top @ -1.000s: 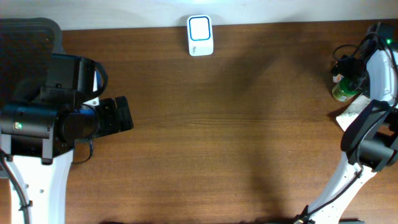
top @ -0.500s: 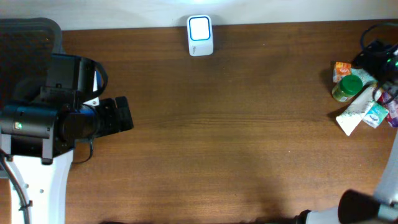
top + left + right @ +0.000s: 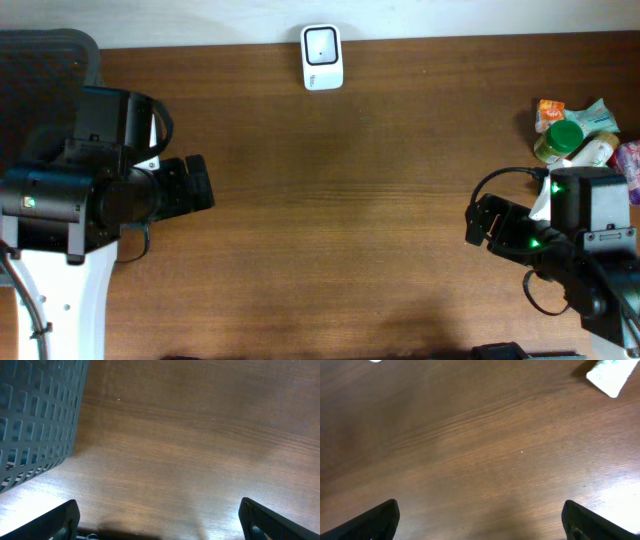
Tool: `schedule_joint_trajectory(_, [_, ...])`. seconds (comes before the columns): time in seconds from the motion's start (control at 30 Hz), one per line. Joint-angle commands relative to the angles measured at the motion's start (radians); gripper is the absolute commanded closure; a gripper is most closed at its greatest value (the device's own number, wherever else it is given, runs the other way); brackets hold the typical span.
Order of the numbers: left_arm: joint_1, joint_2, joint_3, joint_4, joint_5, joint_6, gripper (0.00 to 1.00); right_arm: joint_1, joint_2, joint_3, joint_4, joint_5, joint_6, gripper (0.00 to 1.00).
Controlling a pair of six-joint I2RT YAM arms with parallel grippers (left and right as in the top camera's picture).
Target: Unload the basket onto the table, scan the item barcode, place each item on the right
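While both pincers gape, arms sit low.

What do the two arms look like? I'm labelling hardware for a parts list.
Both arms have white link shells with black joint housings and black cables. The left gripper is black and blocky, with a green light on the left arm. The right gripper is black, with green lights nearby.

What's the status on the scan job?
Left claw open, empty. Right claw open, empty, over bare table. Items untouched at right edge; scanner at far edge. Nothing in the way.
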Motion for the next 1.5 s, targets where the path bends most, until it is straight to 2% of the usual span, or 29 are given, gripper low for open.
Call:
schedule_joint_trajectory(0.0, [0.0,-0.011,0.003,0.002,-0.003,-0.01,0.01,0.009,0.016,-0.009,0.002,-0.046,-0.006,0.01])
schedule_joint_trajectory(0.43, [0.0,-0.011,0.003,0.002,-0.004,-0.01,0.01,0.009,0.26,-0.009,0.002,-0.042,-0.015,0.01])
schedule_joint_trajectory(0.6, [0.0,-0.011,0.003,0.002,-0.004,-0.01,0.01,0.01,0.284,-0.06,0.088,-0.039,-0.202,0.01])
schedule_joint_trajectory(0.8, [0.0,-0.011,0.003,0.002,-0.004,-0.01,0.01,0.009,0.053,-0.401,0.433,-0.039,-0.216,0.01])
schedule_joint_trajectory(0.93, [0.0,-0.011,0.003,0.002,-0.004,-0.01,0.01,0.008,-0.221,-0.664,0.649,-0.042,-0.217,0.01])
schedule_joint_trajectory(1.17, [0.0,-0.011,0.003,0.002,-0.003,-0.01,0.01,-0.056,-0.705,-0.924,0.722,-0.076,-0.217,0.01])
schedule_joint_trajectory(1.47, [0.0,-0.011,0.003,0.002,-0.004,-0.01,0.01,-0.103,-0.847,-1.067,0.904,-0.106,-0.217,0.01])
